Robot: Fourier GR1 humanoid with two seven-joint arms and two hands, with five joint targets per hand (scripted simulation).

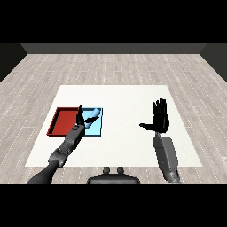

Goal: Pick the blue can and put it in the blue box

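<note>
Left fingers: on left hand, curl state cannot tell.
Right fingers: on right hand, spread, holding nothing.
Progress: blue can tilted over blue box; release apparently left.

I see red tray | toward white table's left edge | flat | grey plank floor all round

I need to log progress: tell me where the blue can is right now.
In the head view, the blue can lies tilted over the light blue tray at the table's left, right beside the left hand and next to the red tray.
</note>
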